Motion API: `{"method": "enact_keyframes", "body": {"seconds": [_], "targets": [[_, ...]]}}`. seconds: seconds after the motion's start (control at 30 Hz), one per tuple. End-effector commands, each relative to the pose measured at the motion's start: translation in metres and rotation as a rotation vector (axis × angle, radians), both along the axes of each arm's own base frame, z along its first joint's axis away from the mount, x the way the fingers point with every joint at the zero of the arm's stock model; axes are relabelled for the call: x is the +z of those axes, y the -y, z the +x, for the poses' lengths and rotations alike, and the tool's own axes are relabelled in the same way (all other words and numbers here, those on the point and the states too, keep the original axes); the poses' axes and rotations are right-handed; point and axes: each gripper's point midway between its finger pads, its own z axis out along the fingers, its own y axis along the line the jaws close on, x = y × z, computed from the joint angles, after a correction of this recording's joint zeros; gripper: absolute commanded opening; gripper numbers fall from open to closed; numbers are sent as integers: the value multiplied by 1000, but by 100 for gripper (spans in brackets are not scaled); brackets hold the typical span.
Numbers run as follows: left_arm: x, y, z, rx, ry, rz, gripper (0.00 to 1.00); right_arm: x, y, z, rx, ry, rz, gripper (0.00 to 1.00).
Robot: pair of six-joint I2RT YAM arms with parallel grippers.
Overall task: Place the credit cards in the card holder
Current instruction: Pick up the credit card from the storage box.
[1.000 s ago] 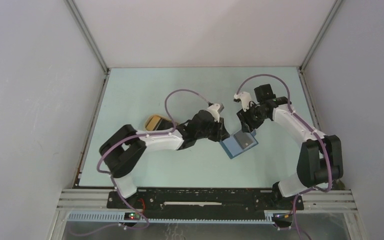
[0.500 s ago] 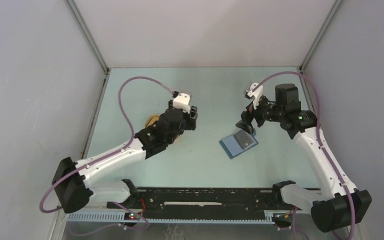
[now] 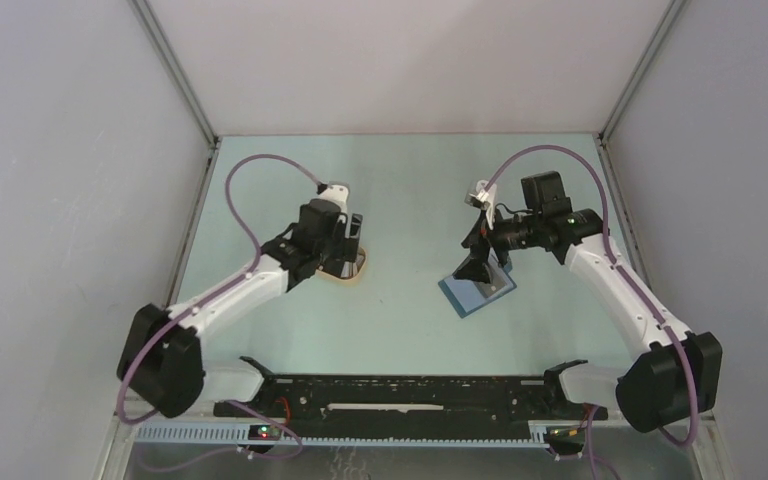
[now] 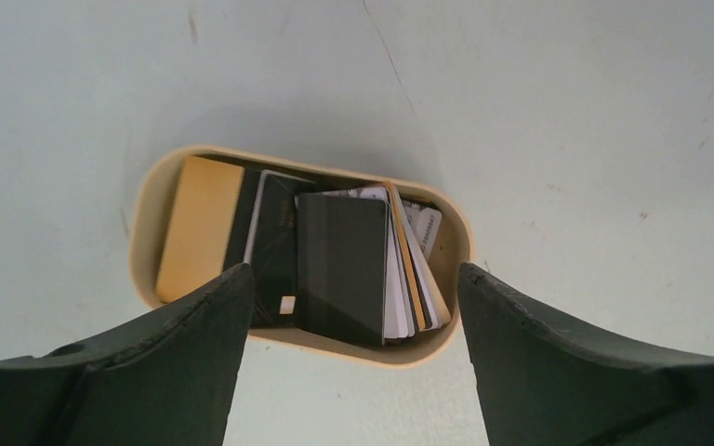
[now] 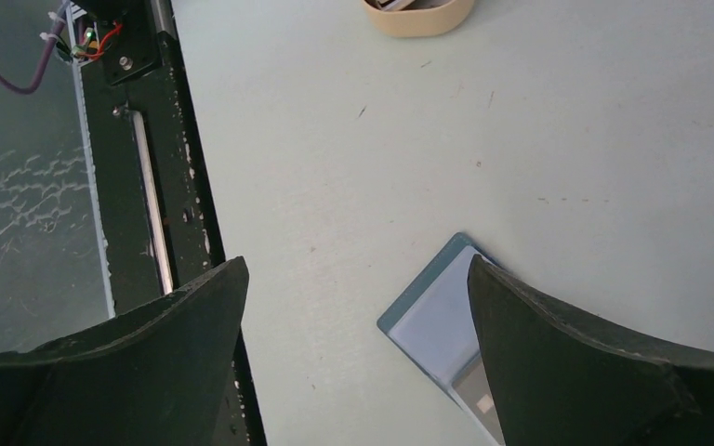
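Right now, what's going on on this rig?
Both arms are between grabs. The left gripper hovers open over the tan oval tray, which holds a loose stack of credit cards. The right gripper, also open, hangs above the teal card holder, which lies opened flat on the table with what looks like a grey card on it. Neither gripper holds anything.

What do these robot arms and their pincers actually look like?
The left arm and right arm are both chains of smooth white shells and chunky black joints, each trailing a looping purple cable. The left pincer and right pincer each end in two broad, dark, matte fingers that curve and taper toward the tips.
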Motion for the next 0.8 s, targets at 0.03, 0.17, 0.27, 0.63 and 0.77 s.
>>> {"method": "enact_keyframes", "body": {"seconds": [0.03, 0.17, 0.27, 0.63, 0.77], "targets": [[-9, 8, 12, -35, -104, 50, 86, -6, -3, -2, 35, -31, 14, 95], [-18, 5, 19, -36, -150, 47, 78, -14, -5, -1, 37, -56, 1, 94], [-23, 10, 19, -64, -177, 38, 69, -17, -6, -1, 42, -61, -8, 94], [-45, 10, 30, -38, -298, 116, 70, -23, -4, 2, 34, -68, -26, 94], [-47, 8, 32, -21, -304, 130, 72, -24, -5, 2, 37, -73, -28, 94]]}}
